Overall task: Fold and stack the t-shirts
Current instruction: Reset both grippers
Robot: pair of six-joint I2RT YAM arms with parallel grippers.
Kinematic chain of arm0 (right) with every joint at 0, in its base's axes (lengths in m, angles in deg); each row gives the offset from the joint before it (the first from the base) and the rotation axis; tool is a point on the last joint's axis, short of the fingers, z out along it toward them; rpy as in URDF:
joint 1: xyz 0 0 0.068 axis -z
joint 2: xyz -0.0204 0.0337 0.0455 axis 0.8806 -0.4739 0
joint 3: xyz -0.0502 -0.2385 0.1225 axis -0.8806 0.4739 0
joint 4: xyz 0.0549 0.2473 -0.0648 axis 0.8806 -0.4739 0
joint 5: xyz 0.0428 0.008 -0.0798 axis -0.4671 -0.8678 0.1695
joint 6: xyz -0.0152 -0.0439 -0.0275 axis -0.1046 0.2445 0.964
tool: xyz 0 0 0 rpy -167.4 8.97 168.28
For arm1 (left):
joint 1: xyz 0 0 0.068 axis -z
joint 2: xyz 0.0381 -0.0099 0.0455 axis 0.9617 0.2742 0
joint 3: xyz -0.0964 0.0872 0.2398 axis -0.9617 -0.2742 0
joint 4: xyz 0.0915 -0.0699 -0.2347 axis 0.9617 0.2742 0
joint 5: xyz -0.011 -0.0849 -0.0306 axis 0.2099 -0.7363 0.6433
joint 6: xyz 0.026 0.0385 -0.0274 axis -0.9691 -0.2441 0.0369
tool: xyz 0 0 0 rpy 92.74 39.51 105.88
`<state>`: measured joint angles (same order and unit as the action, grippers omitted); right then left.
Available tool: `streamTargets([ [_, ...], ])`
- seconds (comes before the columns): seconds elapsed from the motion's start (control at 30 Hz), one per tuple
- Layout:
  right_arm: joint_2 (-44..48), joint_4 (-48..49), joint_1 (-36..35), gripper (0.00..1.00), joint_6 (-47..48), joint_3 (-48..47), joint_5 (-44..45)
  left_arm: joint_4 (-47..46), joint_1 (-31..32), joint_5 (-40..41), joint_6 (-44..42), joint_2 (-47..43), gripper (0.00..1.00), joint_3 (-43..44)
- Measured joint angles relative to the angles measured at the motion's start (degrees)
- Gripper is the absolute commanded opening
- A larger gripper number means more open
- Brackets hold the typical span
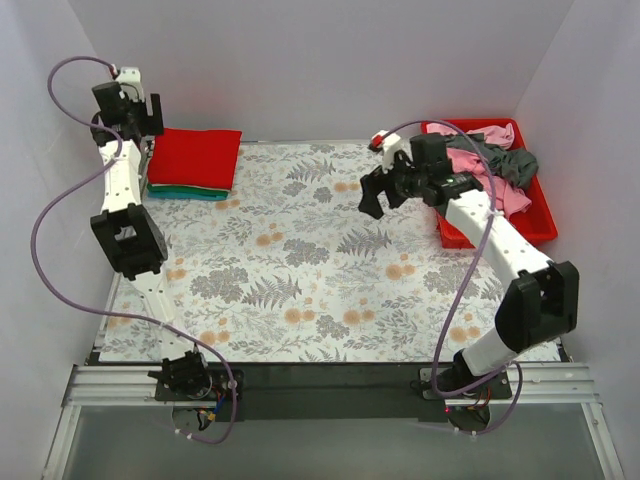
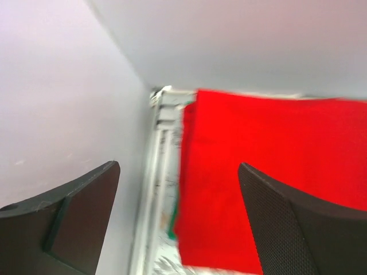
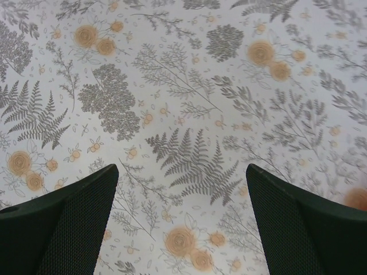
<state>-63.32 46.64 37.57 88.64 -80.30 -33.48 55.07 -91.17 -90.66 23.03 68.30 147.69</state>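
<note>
Across the whole table, a floral tablecloth (image 1: 300, 270), lying flat; at the far right edge, a red plastic tray (image 1: 543, 226), loosely heaped with a pink t-shirt (image 1: 510, 198) and a dark grey t-shirt (image 1: 510, 158), both crumpled and unfolded; in the far left corner, a folded red t-shirt (image 1: 195, 158) on top of a folded green t-shirt (image 1: 190, 193), only the green edge showing; just left of this stack, raised above it, the left gripper (image 2: 178, 172), fingers spread wide, nothing between them; above bare tablecloth just left of the tray, the right gripper (image 3: 182, 169), fingers likewise spread apart and empty.
</note>
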Motion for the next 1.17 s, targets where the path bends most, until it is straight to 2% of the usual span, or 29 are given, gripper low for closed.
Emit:
streamTargets([
  [0.17,7.78,-0.44,8.52,0.98,0.09,1.55,-2.21,10.32,3.54,-7.67,3.76,-12.59,0.86,0.11],
  [0.3,12.81,-1.88,16.79,0.99,0.57,3.13,-3.87,17.9,11.17,-11.32,6.43,-21.31,0.88,-1.16],
  [0.4,16.17,-3.72,22.23,0.98,1.57,5.31,-4.79,21.35,18.32,-15.21,9.07,-27.21,0.89,-7.65],
  [0.53,20.57,-6.6,27.43,0.98,2.89,9.92,-5.51,24.26,24.85,-18.91,12.2,-32.83,0.9,-21.33],
  [0.73,27.23,-9.53,28.11,0.98,3.52,20.83,-7.23,23.37,30.49,-19.3,15.32,-40.61,0.91,-49.03],
  [0.8,28.83,-9.75,27.82,0.98,3.74,24.65,-7.5,23.21,31.71,-19.76,16.26,-43.23,0.91,-54.99],
  [0.93,29.97,-11.34,26.45,0.98,4.92,30.62,-6.62,22.27,32.17,-20.2,17.94,-49.96,0.92,-62.66],
  [1.17,33.35,-11.85,22.82,0.98,5.46,34.6,-4.31,21.18,32.09,-20.15,19.56,-57.48,0.92,-66.6],
])
